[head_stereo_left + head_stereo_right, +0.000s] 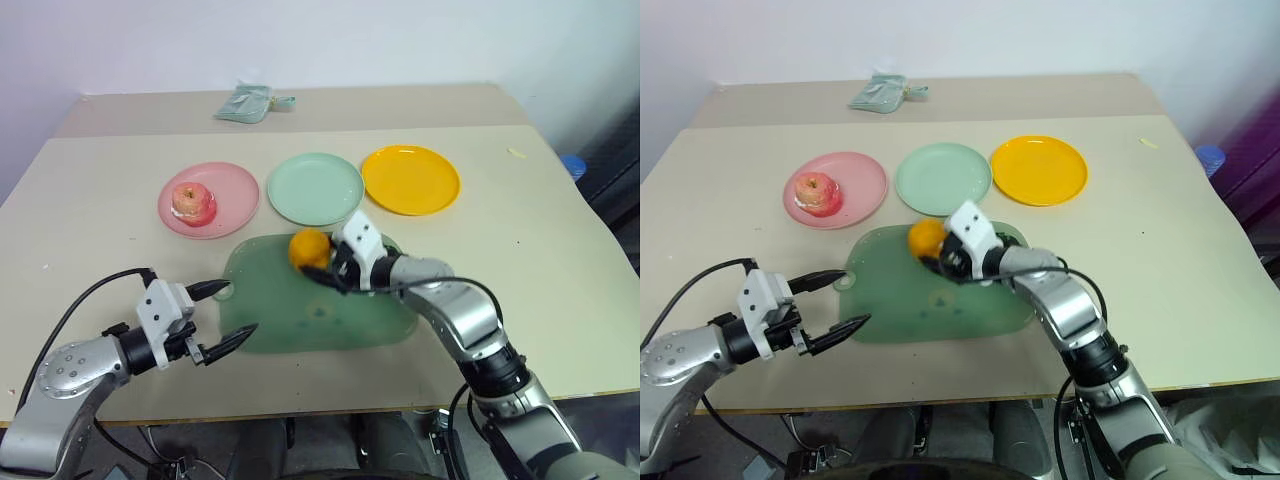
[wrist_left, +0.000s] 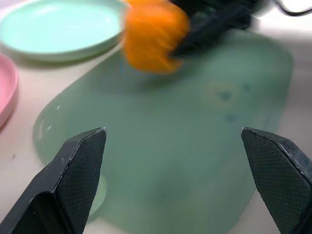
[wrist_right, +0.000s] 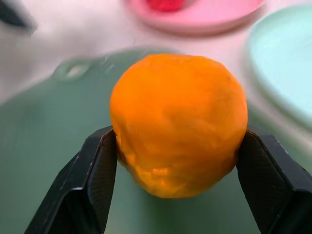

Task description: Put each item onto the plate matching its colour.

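You were looking down at a beige table (image 1: 90, 200) set against a plain pale wall, with a folded green cloth (image 1: 248, 103) near its far edge at the upper middle of the frame. Three plates sat in a row across the middle: the pink plate (image 1: 232, 190) on the left, the mint green plate (image 1: 315, 188) in the centre, the yellow plate (image 1: 411, 179) on the right. The apple (image 1: 192, 202) lay on the pink plate. A translucent green board (image 1: 300, 310) lay just below the plates, at the centre of the frame.

Your right claw (image 1: 322, 262) reached in from the lower right, over the upper part of the board. Its two black fingers (image 3: 90, 180) pressed against either side of the orange fruit (image 3: 178, 124), so it was clamped on that fruit.

Your left claw (image 1: 228, 315) sat at the lower left, at the board's left edge, its fingers spread wide apart with nothing between them.
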`<state>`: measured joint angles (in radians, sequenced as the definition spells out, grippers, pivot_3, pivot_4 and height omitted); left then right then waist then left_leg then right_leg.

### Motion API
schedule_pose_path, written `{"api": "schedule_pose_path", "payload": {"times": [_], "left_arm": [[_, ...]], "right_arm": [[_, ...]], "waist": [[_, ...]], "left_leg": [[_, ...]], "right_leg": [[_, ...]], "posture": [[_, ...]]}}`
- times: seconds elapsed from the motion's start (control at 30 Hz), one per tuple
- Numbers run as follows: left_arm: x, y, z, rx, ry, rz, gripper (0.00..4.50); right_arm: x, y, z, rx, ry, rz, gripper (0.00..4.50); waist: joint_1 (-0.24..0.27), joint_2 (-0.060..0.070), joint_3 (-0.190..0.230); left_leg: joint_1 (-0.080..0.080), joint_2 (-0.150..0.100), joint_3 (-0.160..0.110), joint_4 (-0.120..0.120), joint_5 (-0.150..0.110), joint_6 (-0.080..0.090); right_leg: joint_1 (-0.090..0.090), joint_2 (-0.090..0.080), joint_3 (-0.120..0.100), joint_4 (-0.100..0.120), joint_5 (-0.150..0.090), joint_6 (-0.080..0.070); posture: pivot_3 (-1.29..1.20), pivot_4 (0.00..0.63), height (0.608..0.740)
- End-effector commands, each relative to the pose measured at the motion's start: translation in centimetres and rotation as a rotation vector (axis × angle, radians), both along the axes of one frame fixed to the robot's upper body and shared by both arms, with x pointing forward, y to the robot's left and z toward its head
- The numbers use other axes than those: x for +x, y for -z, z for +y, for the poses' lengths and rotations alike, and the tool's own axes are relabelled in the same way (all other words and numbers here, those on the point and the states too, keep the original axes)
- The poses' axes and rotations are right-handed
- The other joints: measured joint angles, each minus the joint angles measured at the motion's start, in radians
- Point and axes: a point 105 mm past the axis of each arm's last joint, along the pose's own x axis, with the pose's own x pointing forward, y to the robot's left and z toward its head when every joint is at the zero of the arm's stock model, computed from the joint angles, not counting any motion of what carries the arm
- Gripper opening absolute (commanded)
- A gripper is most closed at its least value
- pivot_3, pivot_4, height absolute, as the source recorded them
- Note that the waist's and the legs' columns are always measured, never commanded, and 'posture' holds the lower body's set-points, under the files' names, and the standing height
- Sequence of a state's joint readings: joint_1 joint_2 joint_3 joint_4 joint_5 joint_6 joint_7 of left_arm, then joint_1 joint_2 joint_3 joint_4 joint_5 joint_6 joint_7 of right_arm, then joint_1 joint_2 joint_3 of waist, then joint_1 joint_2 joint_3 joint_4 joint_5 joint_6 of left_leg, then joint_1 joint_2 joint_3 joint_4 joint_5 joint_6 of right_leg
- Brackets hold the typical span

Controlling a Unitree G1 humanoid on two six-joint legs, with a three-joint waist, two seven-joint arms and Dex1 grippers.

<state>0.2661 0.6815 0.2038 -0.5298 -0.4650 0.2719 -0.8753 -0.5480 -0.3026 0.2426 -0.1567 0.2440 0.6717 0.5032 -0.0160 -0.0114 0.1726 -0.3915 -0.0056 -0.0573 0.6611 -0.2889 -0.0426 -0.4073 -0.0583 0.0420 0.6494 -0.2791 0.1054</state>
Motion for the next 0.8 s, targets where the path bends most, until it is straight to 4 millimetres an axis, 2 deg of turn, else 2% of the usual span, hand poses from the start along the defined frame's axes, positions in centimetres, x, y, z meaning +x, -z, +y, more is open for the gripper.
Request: {"api": "schedule_pose_path", "payload": {"times": [0.03, 0.13, 0.23, 0.3, 0.4, 0.5, 0.57, 0.63, 0.7, 0.8], "left_arm": [[-0.3, -1.0, -1.9, -0.034, 0.067, -0.049, 4.50], [0.0, -1.2, -2.7, -0.058, 0.072, -0.061, 4.50], [0.2, -1.2, -3.0, -0.064, 0.074, -0.065, 4.50], [0.3, -1.0, -3.0, -0.057, 0.066, -0.068, 4.50], [0.3, -0.9, -2.7, -0.048, 0.053, -0.071, 4.50], [0.4, -0.9, -2.0, -0.041, 0.024, -0.073, 4.50], [0.4, -0.9, -1.8, -0.038, 0.017, -0.073, 4.50], [0.4, -0.9, -1.8, -0.037, 0.014, -0.072, 4.50], [0.4, -0.9, -1.9, -0.040, 0.016, -0.070, 4.50], [0.6, -1.0, -2.2, -0.044, 0.035, -0.068, 4.50]], "right_arm": [[5.0, -3.6, -4.8, 0.060, 0.305, -0.092, 2.89], [8.5, -3.3, -8.5, 0.022, 0.515, -0.082, 2.89], [10.5, -2.8, -10.5, 0.062, 0.613, -0.040, 2.89], [11.4, -2.7, -10.8, 0.090, 0.611, -0.034, 2.89], [11.7, -3.0, -10.4, 0.062, 0.538, -0.076, 4.38], [10.5, -4.1, -9.3, -0.046, 0.387, -0.218, 4.48], [9.0, -4.3, -8.9, -0.054, 0.275, -0.240, 4.48], [5.6, -4.3, -8.1, -0.003, 0.059, -0.203, 4.48], [2.8, -3.9, -7.7, 0.006, -0.085, -0.170, 4.48], [-1.2, -1.1, -7.7, -0.054, -0.248, -0.046, 4.48]], "waist": [[0.001, 0.000, 0.000], [0.003, 0.000, 0.000], [-0.004, 0.000, 0.000], [-0.007, 0.002, 0.001], [-0.024, 0.005, 0.003], [-0.031, 0.006, 0.004], [-0.029, 0.006, 0.004], [-0.021, 0.006, 0.003], [-0.017, 0.006, 0.003], [-0.004, 0.006, 0.004]], "left_leg": [[0.000, 0.000, 0.000, 0.000, 0.000, 0.000], [0.000, 0.000, 0.000, 0.000, 0.000, 0.000], [0.000, -0.001, 0.001, -0.001, 0.000, 0.000], [0.000, -0.001, 0.003, -0.002, 0.000, 0.000], [0.000, -0.001, 0.004, -0.003, 0.000, 0.000], [0.000, 0.000, 0.004, -0.004, 0.000, 0.000], [0.000, 0.001, 0.004, -0.004, 0.000, 0.000], [0.000, 0.001, 0.003, -0.004, 0.000, 0.000], [0.000, 0.001, 0.001, -0.004, 0.000, 0.001], [0.001, 0.001, 0.001, -0.002, 0.000, 0.001]], "right_leg": [[0.000, 0.000, 0.000, 0.000, 0.000, 0.000], [0.000, 0.000, 0.000, 0.000, 0.000, 0.000], [0.000, 0.001, 0.000, 0.000, 0.000, 0.000], [-0.001, 0.002, 0.001, 0.000, 0.000, 0.000], [-0.003, 0.002, 0.002, 0.000, 0.000, 0.000], [-0.003, 0.002, 0.003, 0.000, 0.000, 0.000], [-0.003, 0.002, 0.003, 0.000, 0.000, 0.000], [-0.003, 0.002, 0.003, 0.000, 0.000, 0.000], [-0.001, 0.002, 0.002, -0.001, 0.000, 0.000], [0.000, 0.001, 0.002, -0.001, 0.000, 0.000]], "posture": [[0.00, 0.150, 0.740], [0.00, 0.150, 0.740], [0.00, 0.150, 0.740], [0.00, 0.150, 0.740], [0.00, 0.150, 0.740], [0.00, 0.150, 0.740], [0.00, 0.150, 0.740], [0.00, 0.150, 0.740], [0.00, 0.150, 0.740], [0.00, 0.150, 0.740]]}}
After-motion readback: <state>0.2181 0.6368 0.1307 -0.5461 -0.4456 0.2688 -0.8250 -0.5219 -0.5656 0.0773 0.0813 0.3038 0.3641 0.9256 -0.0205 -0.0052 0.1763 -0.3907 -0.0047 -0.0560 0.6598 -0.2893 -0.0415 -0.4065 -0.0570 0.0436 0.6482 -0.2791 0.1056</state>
